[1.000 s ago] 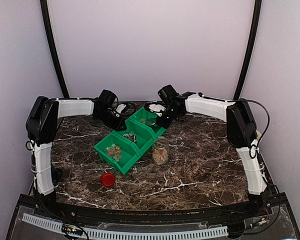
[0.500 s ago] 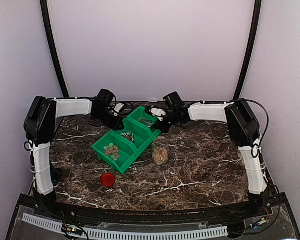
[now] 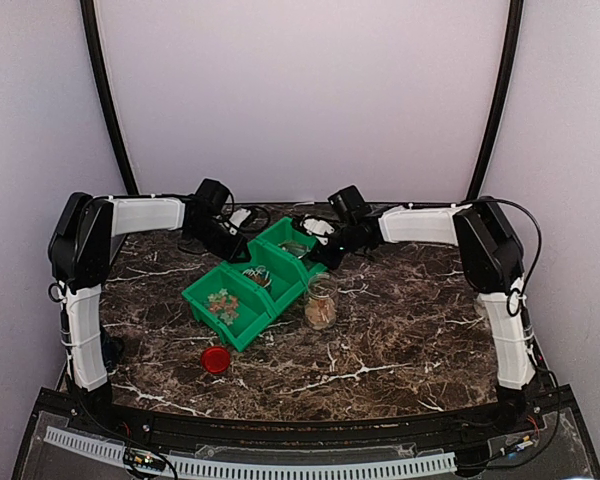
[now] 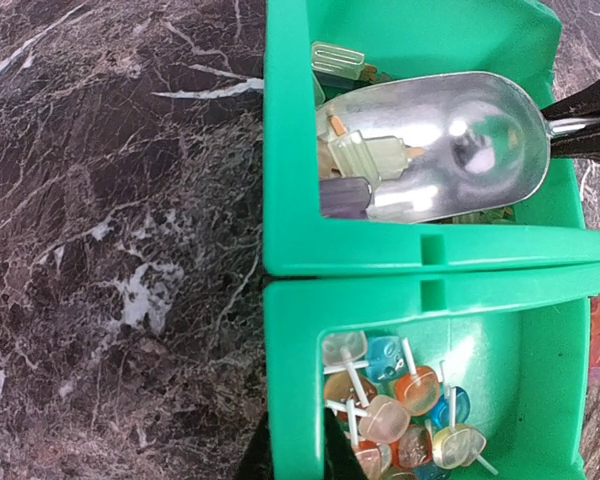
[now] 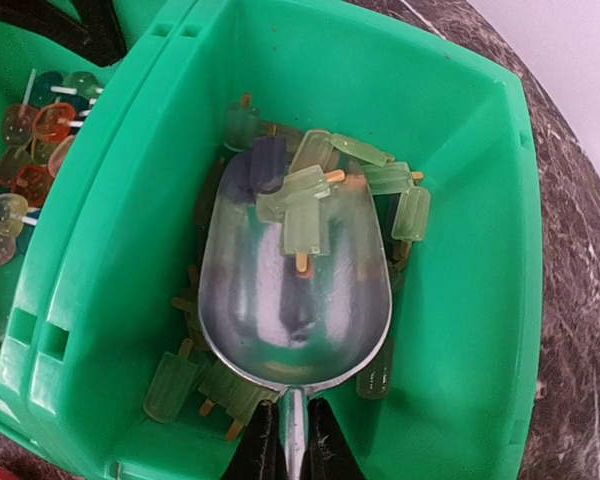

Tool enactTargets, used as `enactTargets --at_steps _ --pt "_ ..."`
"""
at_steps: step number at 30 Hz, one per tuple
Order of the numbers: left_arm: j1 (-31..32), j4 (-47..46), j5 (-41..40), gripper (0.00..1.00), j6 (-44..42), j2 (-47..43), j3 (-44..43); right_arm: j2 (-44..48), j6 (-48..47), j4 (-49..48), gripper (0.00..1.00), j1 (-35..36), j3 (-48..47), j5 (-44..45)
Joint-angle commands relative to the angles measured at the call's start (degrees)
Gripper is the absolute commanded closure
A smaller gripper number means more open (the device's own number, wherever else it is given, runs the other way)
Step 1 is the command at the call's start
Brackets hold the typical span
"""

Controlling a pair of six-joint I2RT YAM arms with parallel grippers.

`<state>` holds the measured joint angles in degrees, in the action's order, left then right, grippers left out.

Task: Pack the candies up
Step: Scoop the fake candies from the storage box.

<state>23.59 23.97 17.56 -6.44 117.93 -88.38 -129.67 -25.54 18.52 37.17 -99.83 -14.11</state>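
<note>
At far bin (image 5: 460, 330), right gripper (image 5: 292, 445) clamped on scoop (image 5: 295, 300) handle. Bowl straight ahead of my grip, long axis running from handle toward bin's opposite wall. Few green lolly-shaped candies (image 5: 302, 225) lie in bowl's forward half, more heaped past lip (fuller load likely needs further push). Left gripper (image 4: 292, 462) pinches middle bin (image 4: 300, 350) wall, apparently steadying row. Jar (image 3: 321, 305) stands just beside bins, nearer my bases than scoop; right arm nearer, so carry falls to it.
</note>
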Motion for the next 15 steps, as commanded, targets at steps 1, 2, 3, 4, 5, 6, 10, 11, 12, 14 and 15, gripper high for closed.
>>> enactTargets --at_steps 1,2,3,4,5,6,10,11,12,14,15 --pt "1.28 -9.23 6.39 1.00 2.97 -9.14 -2.84 2.23 8.58 -7.50 1.00 1.50 9.31 1.12" --pt "1.26 -9.41 6.45 1.00 3.66 -9.27 -2.49 3.25 10.47 -11.29 1.00 1.50 11.30 1.97" --pt "1.28 -9.29 6.36 1.00 4.12 -9.29 -2.34 4.35 12.02 -14.66 1.00 1.50 13.34 2.90" --pt "1.26 -8.90 6.28 1.00 4.37 -9.30 -2.10 5.20 13.06 -17.20 1.00 1.55 14.94 3.59" --pt "1.22 -8.67 6.24 1.00 4.52 -9.34 -1.84 5.96 13.74 -19.32 1.00 1.51 16.48 4.29" --pt "1.23 -8.51 5.70 1.00 4.50 -9.42 -1.49 6.56 14.49 -21.15 1.00 1.52 18.05 5.05" --pt "1.28 -8.34 3.40 1.00 4.22 -9.74 -0.24 7.70 15.65 -25.28 1.00 1.56 20.83 5.83" --pt "1.27 -8.12 3.11 1.00 4.24 -9.67 -0.26 8.09 16.13 -26.95 1.00 1.57 21.85 5.89" --pt "1.28 -7.93 2.76 1.00 4.35 -9.54 -0.34 8.48 16.52 -28.16 1.00 1.59 22.51 5.93" --pt "1.23 -7.48 2.41 1.00 4.54 -9.12 -0.70 8.90 17.10 -29.70 1.00 1.60 23.31 6.36" --pt "1.25 -7.21 2.35 1.00 4.62 -8.86 -1.00 9.11 17.44 -30.64 1.00 1.59 23.81 6.74"
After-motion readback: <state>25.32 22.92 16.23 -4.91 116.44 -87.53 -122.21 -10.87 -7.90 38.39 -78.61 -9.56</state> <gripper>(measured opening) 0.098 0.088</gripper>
